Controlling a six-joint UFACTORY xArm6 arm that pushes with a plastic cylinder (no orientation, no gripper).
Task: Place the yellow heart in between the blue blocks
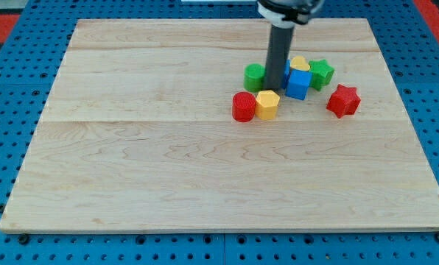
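Note:
The yellow heart [300,63] lies at the view's upper right, touching the top of a blue cube [298,85]. A second blue block [287,69] shows only as a sliver beside the rod, just left of the heart. My tip [277,91] is down on the board between the green cylinder [254,76] and the blue cube, just above a yellow hexagon [267,104]. The rod hides most of the second blue block.
A red cylinder [243,107] touches the yellow hexagon's left side. A green star [321,73] sits right of the heart. A red star [343,100] lies further right. The wooden board [168,169] rests on a blue pegboard.

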